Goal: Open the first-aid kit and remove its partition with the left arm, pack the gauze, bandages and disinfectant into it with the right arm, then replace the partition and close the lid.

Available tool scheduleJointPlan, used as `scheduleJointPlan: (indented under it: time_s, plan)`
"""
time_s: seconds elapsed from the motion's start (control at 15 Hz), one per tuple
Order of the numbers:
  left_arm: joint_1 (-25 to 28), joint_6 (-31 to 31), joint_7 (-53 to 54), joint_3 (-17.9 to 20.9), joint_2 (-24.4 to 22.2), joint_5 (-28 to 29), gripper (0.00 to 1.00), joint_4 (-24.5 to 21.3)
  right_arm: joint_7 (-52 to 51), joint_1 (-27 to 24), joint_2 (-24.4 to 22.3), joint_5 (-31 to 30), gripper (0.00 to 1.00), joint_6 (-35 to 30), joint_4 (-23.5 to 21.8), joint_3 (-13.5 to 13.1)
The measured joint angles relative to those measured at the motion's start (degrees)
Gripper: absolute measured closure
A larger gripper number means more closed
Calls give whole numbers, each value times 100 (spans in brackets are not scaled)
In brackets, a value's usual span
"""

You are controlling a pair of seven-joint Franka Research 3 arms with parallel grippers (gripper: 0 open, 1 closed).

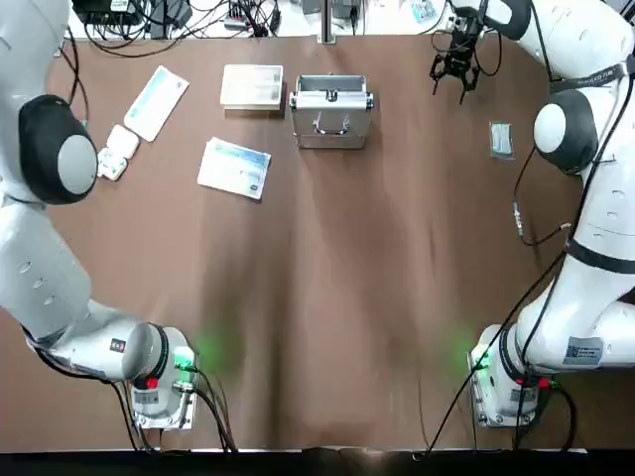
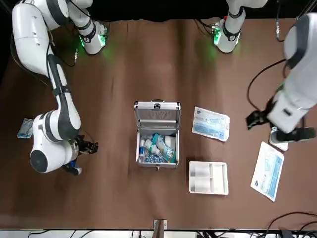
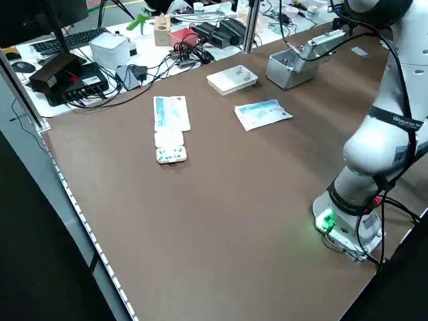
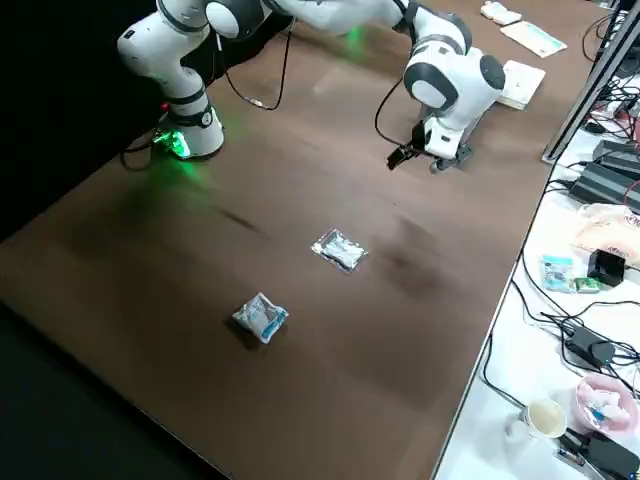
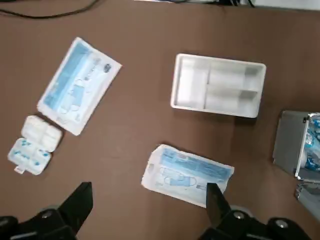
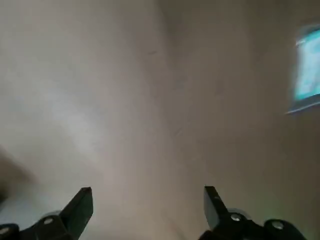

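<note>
The first-aid kit (image 2: pixel 157 157) stands open at the far middle of the table, its lid (image 2: pixel 157 115) upright with the handle (image 1: pixel 330 123) on it. Several blue-and-white packs fill it; I cannot tell gauze, bandages or disinfectant apart. The white partition (image 2: pixel 208 177) lies on the table beside the kit (image 1: pixel 330 141), toward the left arm's side, also seen as the partition (image 5: pixel 217 86). My left gripper (image 5: pixel 147 205) hangs open and empty high above a blue-white pack (image 5: pixel 186 174). My right gripper (image 1: pixel 451 84) hovers open and empty right of the kit.
A second flat pack (image 1: pixel 156 101) and white pill boxes (image 1: pixel 114 154) lie far left. A small clear packet (image 4: pixel 340 250) and a crumpled blue-white packet (image 4: pixel 262 317) lie on the right side. Cables and gear sit beyond the far edge.
</note>
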Motion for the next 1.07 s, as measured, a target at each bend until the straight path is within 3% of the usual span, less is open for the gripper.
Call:
scheduleJointPlan:
  time_s: [0.33,0.6,0.87,1.0,1.07]
  plan:
    - [93,-281,31,-3,-178,22,0,-32,22,-18,118,-1549,3,38,-123,-166]
    - [171,-312,529,2,-192,35,0,-37,22,-190,287,-2276,4,647,-308,-304]
    - [578,-368,1060,-4,-311,-16,0,-37,20,-228,555,-2468,10,890,-522,-477]
    - [758,-402,1198,-3,-370,-96,0,-45,22,-223,654,-2489,25,891,-567,-476]
    - [794,-405,1219,-4,-385,-109,0,-55,22,-222,672,-2507,28,891,-588,-484]
